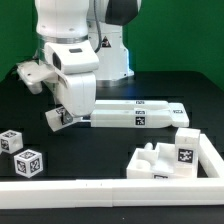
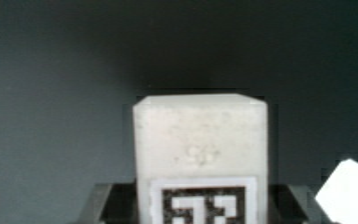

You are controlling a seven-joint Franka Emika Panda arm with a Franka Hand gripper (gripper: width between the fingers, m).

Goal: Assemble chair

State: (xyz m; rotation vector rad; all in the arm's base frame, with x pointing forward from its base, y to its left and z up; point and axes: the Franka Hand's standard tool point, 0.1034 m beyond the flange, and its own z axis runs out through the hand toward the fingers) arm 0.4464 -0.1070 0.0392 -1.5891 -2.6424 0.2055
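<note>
Fingers [image 2: 115, 207], dark and flat-sided, press against both flanks of a white block [image 2: 197, 135] in the wrist view, so the gripper [image 2: 201, 206] is clamped on it. The block is a squared, matt plastic piece with softly rounded far corners and a faintly mottled face. A black-and-white square tag sits on the part of it that lies right between the fingers. Beyond the block spreads the matt black table [image 2: 51, 80]. Just off one finger a white corner of another part [image 2: 354, 203] pokes in; which part it is I cannot tell.

In the exterior view the arm [image 1: 70, 60] reaches down in front of its tall white base. The gripper points almost straight down with its tip low over the table. The block shows there only as a small tagged end at the fingers. Just to the exterior view's right of the fingers lie long flat slabs [image 1: 140, 112], smooth, shiny and tagged; whether the block touches them I cannot tell. To the exterior view's left of the fingers and nearer the camera stand two small cube legs [image 1: 30, 160], tagged on their faces. Well off to the exterior view's right, pegged blocks [image 1: 170, 155] huddle in the corner of the long white border rail [image 1: 90, 190].
</note>
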